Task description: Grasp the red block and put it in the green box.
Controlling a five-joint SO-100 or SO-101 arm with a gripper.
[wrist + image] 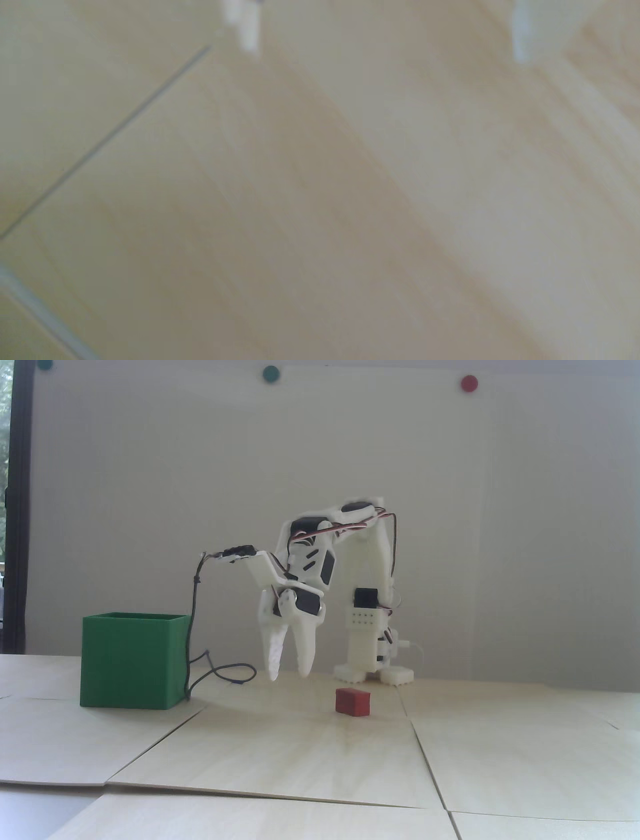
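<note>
Green box (131,665), red block (353,702): matt plastic (prob.); table (280,755) pale wood.

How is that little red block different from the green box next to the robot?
The red block is small and low; the green box is many times bigger and taller. The block is dark red and looks solid, while the box is green, thin-walled and seems open on top. In the fixed view the block lies right of the open hand, the box left of it. Both are matte, boxy shapes resting on the wooden table, neither touched by the hand.
</note>
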